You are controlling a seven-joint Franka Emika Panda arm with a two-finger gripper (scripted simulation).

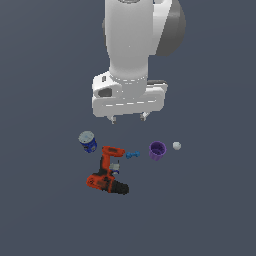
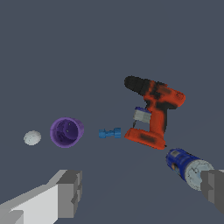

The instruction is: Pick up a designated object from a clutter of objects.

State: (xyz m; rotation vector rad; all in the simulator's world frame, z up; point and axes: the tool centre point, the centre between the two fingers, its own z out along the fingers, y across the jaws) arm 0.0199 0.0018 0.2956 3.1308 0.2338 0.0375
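nothing is grasped yet — the gripper (image 1: 128, 119) hangs above the clutter with its fingers (image 2: 70, 192) spread wide and empty. the drill (image 1: 106, 171) lies on its side just beside the blue can (image 1: 88, 141), toward the exterior view's left — approach, grip and lift all remain.

We see the drill (image 1: 106, 172) lying on its side nearest us; the can (image 1: 88, 141) lies on its side just behind it toward the exterior view's left; rightward sit a small piece (image 1: 132, 155), the cup (image 1: 157, 150) and the ball (image 1: 176, 145), all apart.
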